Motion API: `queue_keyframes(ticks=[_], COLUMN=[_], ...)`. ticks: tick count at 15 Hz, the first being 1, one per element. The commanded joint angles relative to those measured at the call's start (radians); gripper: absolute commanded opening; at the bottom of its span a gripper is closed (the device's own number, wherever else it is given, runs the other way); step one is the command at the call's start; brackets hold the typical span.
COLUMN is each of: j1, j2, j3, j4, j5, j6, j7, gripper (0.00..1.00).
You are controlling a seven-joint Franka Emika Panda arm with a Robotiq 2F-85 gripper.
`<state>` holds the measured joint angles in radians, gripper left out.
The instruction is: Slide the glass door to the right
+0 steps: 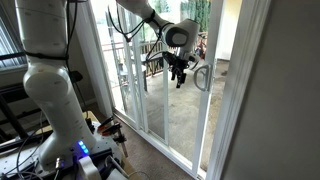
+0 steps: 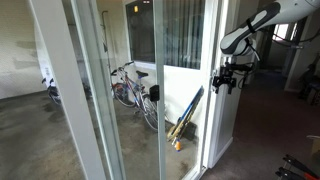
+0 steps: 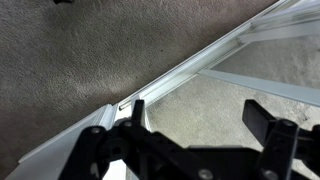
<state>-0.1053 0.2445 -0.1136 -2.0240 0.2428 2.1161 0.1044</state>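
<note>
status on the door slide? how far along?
Done: the approach only. The tool hangs beside the glass door at mid height. In hand: nothing gripped. In the wrist view its fingers stand apart, with just the floor track beyond them. Left: set against the frame and push right, so the whole slide. Can't tell whether the door is partly open.

The glass door (image 1: 165,108) is glossy clear glass framed in smooth white; the floor (image 3: 80,60) looks rough.
</note>
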Motion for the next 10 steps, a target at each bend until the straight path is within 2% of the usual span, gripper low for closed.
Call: queue_keyframes(ticks=[1, 3, 6, 7, 10], j1=[0.048, 0.067, 0.075, 0.064, 0.065], j2=[-0.076, -0.101, -0.127, -0.071, -0.093], j3=[0.016, 0.023, 0.033, 0.036, 0.039], j4=[-0.104, -0.146, -0.179, -0.118, -0.144], j5=[-0.101, -0.139, -0.156, -0.127, -0.133], j6=[0.079, 0.113, 0.09, 0.082, 0.082], j7=[0.034, 0.046, 0.051, 0.027, 0.026], gripper=[1.0, 1.0, 1.0, 1.0, 1.0])
